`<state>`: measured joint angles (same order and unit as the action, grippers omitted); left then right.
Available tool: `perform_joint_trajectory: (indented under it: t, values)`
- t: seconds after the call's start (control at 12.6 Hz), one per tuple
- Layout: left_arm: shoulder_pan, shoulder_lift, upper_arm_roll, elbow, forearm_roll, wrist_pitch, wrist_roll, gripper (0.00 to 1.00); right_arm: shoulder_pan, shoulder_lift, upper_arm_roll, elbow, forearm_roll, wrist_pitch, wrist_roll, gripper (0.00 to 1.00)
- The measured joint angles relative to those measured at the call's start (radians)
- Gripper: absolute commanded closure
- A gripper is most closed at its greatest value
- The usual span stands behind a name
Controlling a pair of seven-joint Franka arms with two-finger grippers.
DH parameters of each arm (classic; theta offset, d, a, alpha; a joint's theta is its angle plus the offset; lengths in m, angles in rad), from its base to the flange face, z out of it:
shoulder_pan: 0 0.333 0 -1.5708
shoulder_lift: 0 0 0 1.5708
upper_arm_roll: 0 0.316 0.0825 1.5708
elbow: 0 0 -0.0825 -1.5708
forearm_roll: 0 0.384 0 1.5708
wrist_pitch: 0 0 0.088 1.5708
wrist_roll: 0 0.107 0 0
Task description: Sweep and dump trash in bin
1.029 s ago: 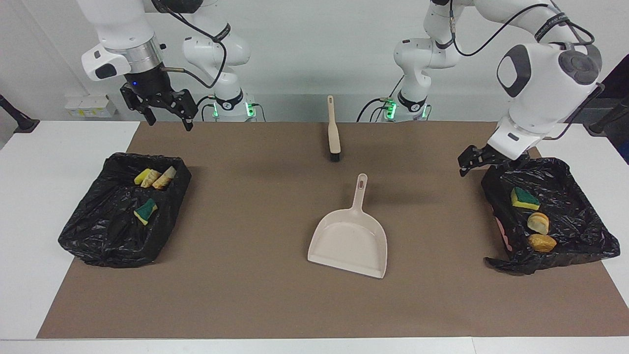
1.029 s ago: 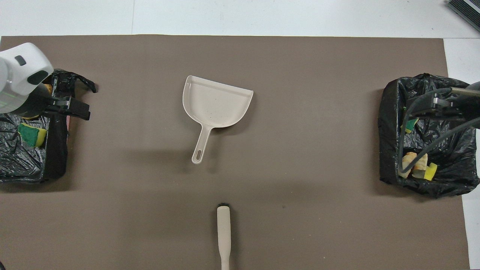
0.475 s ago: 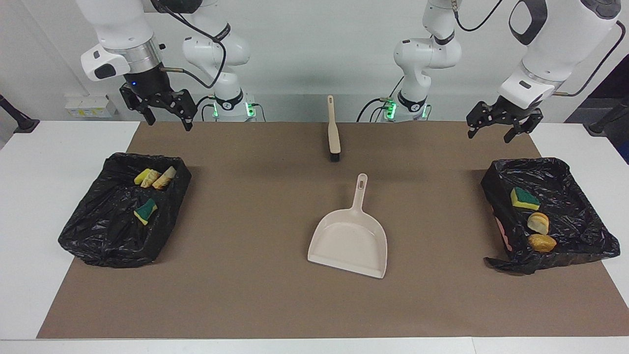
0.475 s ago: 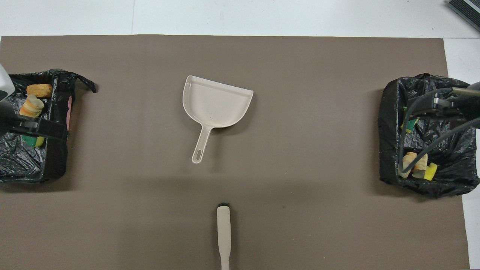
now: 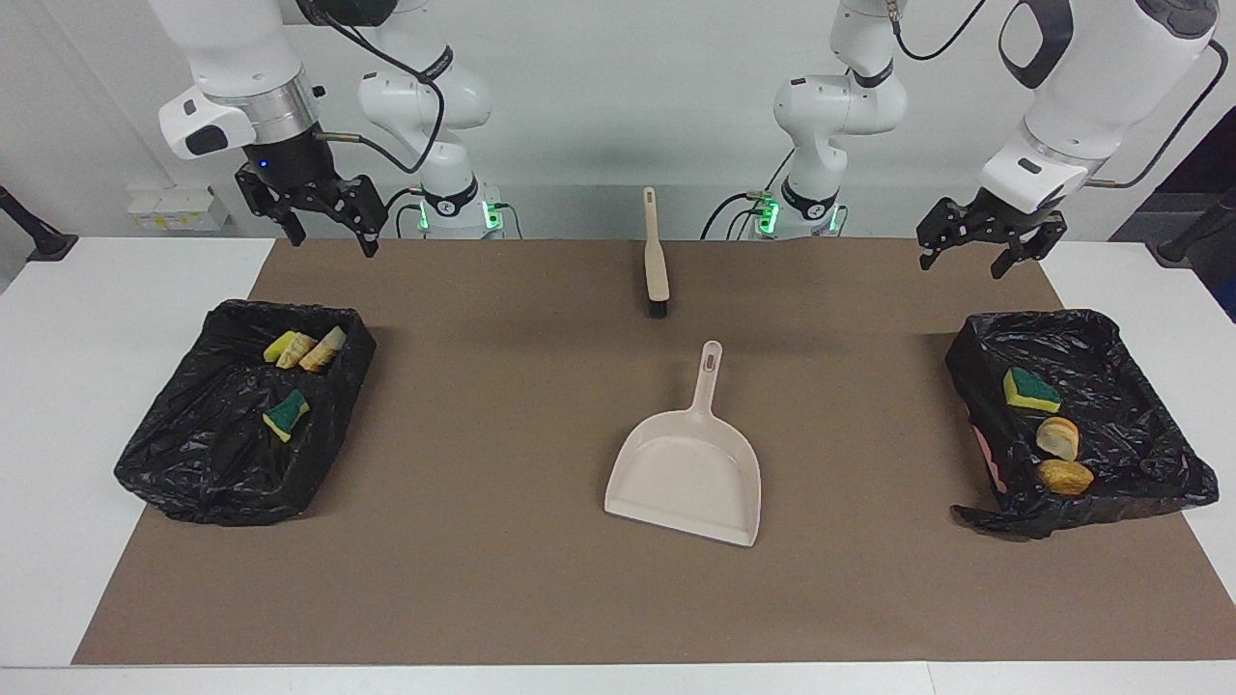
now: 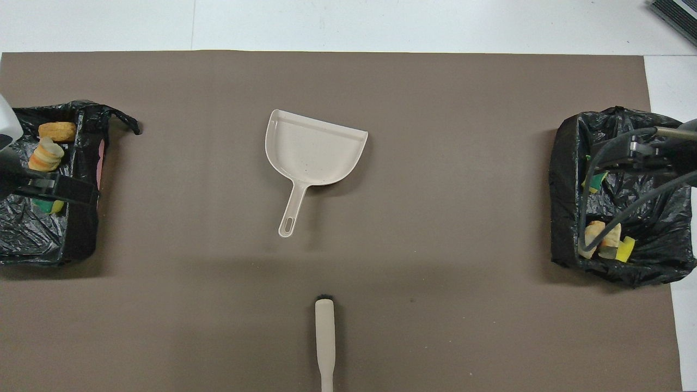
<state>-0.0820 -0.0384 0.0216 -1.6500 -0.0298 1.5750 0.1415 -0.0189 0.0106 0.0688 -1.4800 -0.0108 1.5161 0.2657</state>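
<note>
Brown mat on the white table (image 5: 58, 405), swept bare; both arms up and back, work seemingly done.
Left gripper (image 5: 977, 247) has lifted off the bin (image 5: 1149, 454) at its end of the table since a second ago and now hangs over the mat's edge, jaws spread and empty; right gripper (image 5: 319, 220) waits likewise, jaws released; trash (image 5: 1031, 389), yellow-green sponge chunks and tan bread-like lumps, lies inside the two black-lined bins; dustpan (image 5: 688, 473) and brush (image 5: 656, 261) lie untouched mid-mat.
</note>
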Motion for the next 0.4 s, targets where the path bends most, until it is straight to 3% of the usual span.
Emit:
perform_joint_trajectory:
  t: [0.4]
  values:
    - [0.000,0.000,0.000,0.000,0.000,0.000,0.009,0.00,0.000,0.000,0.000,0.000,0.000,0.000,0.000,0.00]
